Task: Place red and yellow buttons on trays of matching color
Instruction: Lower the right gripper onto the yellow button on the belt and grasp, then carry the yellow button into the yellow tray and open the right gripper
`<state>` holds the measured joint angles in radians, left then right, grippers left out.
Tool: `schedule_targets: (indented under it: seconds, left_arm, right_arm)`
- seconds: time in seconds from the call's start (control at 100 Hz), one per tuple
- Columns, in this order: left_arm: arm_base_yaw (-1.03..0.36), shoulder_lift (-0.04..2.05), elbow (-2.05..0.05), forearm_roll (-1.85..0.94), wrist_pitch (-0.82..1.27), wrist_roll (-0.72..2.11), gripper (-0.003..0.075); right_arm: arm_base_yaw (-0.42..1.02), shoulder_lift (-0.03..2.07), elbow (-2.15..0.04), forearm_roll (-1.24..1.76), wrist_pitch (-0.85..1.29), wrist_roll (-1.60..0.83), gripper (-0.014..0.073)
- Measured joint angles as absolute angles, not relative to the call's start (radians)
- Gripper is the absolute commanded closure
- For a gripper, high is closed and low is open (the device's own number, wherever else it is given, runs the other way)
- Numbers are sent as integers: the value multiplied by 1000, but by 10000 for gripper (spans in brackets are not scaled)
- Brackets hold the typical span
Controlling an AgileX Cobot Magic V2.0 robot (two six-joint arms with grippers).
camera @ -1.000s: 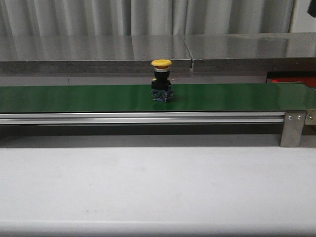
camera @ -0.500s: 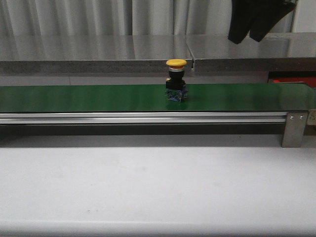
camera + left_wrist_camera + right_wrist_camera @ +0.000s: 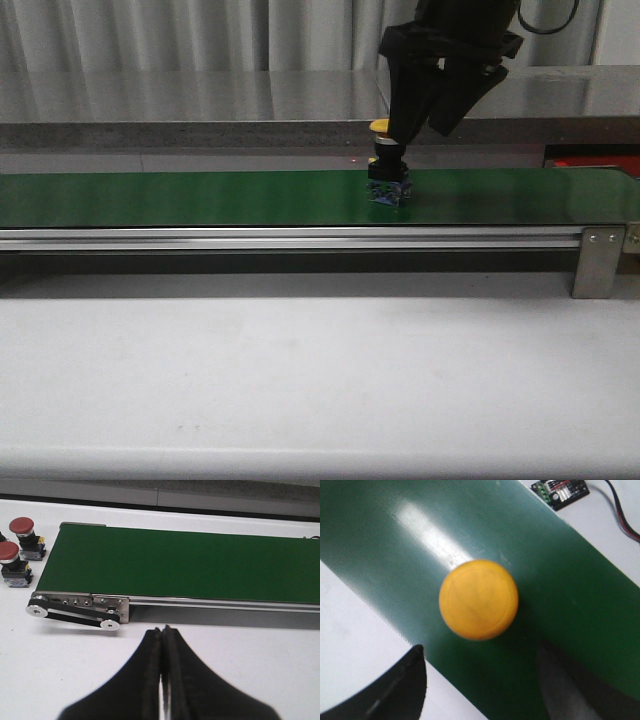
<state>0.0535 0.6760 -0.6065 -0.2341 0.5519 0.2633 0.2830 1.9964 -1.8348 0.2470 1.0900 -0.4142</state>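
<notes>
A yellow button (image 3: pixel 389 160) on a black and blue base stands upright on the green conveyor belt (image 3: pixel 200 198). My right gripper (image 3: pixel 420 130) hangs just above it, open, one finger covering part of the yellow cap. In the right wrist view the cap (image 3: pixel 478 599) lies ahead of the spread fingertips (image 3: pixel 415 655), untouched by them. My left gripper (image 3: pixel 162 629) is shut on nothing over the white table, near the belt's end roller. Two red buttons (image 3: pixel 22 527) (image 3: pixel 9 555) stand on the table beside that end. No yellow tray is in view.
A strip of red (image 3: pixel 595 160) shows behind the belt's right end; I cannot tell whether it is a tray. A small circuit board (image 3: pixel 560 491) with wires lies beside the belt. A metal bracket (image 3: pixel 597 262) holds up the belt's right end.
The yellow button has ridden to the right along the belt. My right gripper has come down from the upper right and now hangs over it.
</notes>
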Motion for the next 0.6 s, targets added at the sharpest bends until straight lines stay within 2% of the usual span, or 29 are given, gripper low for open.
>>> schedule_targets:
  seconds: [0.25,0.31,0.46,0.51,0.6]
  left_arm:
    - [53,676,-606,-234,550,263,739]
    - [53,676,-606,-234,550,263,739]
    - [53,676,-606,-234,550,263,739]
    - [53,676,-606,-234,550,263,739]
    - [53,676,-606,-234,550,263,739]
  right_arm:
    - [283,2071,-1905,247,1063,-414,134]
    - [283,2088,-1919,242,1062,-414,183]
    - [283,2118,-1942,199,1070,-410,449]
    - [283,2118,-1946,185,1077,-403,487]
    - [281,2118,-1959,163,1097,-386,489]
